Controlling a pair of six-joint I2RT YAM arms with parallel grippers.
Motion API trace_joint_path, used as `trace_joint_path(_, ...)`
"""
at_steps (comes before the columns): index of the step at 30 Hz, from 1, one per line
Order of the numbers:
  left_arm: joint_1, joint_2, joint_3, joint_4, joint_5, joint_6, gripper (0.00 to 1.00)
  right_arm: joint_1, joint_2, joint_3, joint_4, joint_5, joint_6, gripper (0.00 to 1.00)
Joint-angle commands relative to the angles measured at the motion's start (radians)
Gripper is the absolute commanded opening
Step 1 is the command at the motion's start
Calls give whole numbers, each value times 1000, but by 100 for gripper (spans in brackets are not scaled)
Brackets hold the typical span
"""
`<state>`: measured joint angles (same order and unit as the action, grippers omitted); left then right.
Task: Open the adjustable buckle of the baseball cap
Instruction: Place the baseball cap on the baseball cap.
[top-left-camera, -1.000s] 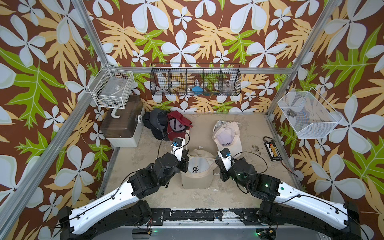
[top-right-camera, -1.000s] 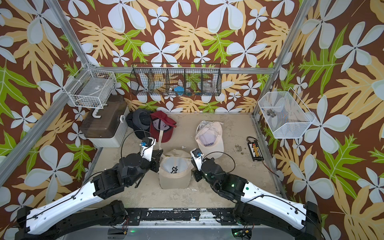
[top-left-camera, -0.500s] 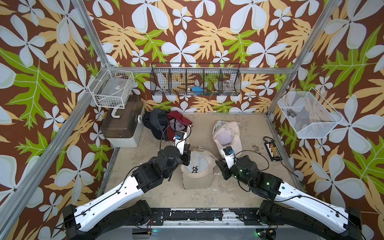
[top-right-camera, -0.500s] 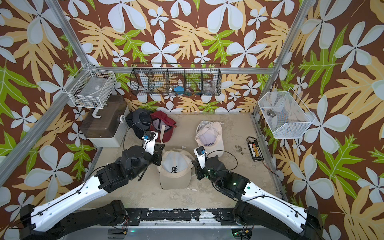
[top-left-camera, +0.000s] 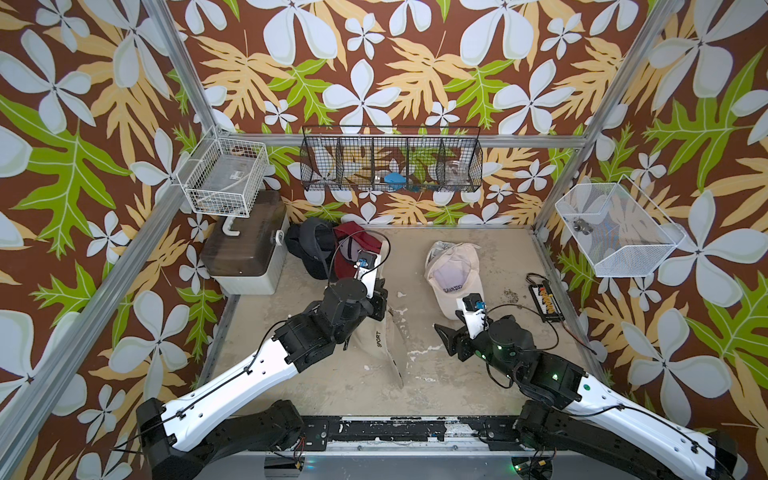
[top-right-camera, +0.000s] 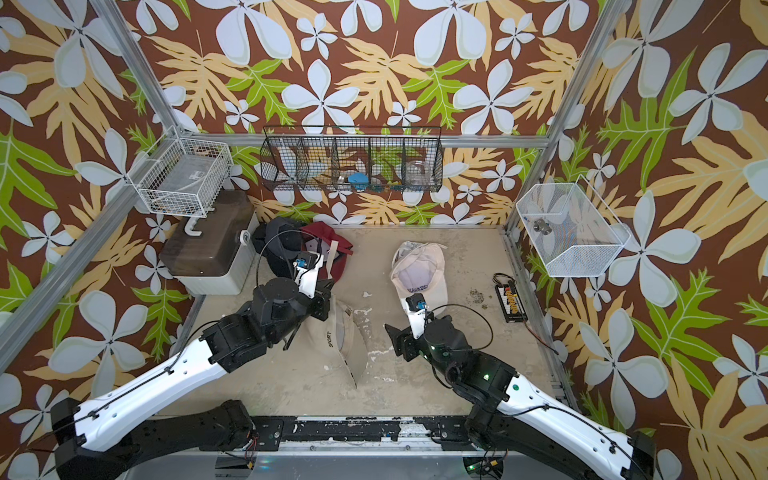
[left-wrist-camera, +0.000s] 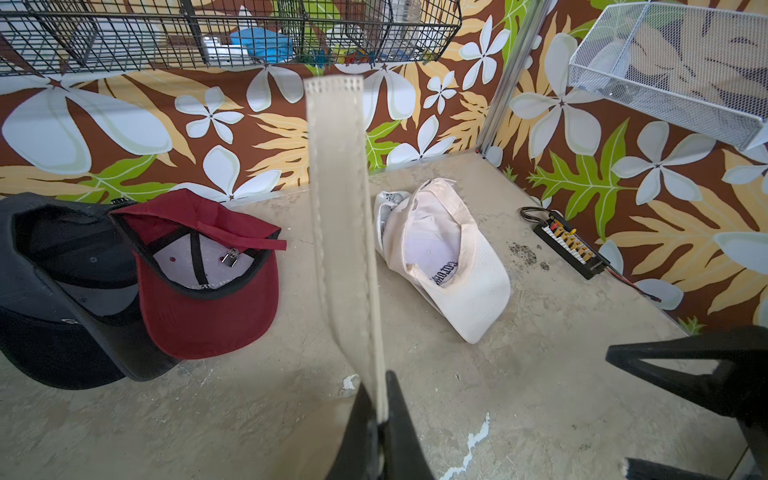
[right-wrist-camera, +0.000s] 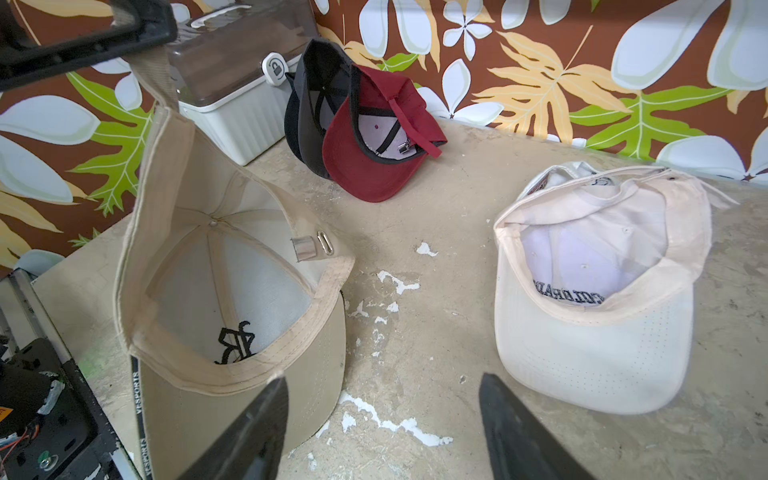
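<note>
Left gripper (left-wrist-camera: 380, 415) clamps the strap (left-wrist-camera: 340, 208) of the tan cap (right-wrist-camera: 232, 291), tipped up near-centre; right gripper (right-wrist-camera: 382, 380) gapes empty just right of it — that thin pinch may slip, dropping the cap.

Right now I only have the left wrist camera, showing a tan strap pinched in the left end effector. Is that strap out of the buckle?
Observer: Yes. In the right wrist view the strap is clear of the metal buckle on the tan cap.
Operator: Where is the cap?
Observer: In both top views it sits beside the left arm, brim toward the robot's base.
Operator: And the other arm?
Observer: The right end effector is open and empty.
</note>
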<state>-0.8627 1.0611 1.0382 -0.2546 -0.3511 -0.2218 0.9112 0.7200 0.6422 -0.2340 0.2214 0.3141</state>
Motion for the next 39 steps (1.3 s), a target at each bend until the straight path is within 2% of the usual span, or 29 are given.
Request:
trace_joint_path(1,21,15,22,19,18,28,0,0,-26,-7,-12,35,22,77)
trace_joint_path(17,132,91,101,13,83,70,0,0,-131,122,-165,115,5,80)
trace_joint_path(29,189,111,129,14,117,91,0,0,-189,119,-215,145,3,81)
trace_joint_path(39,254,178,225,1,154,124,0,0,-233,105,-247,157,10,81)
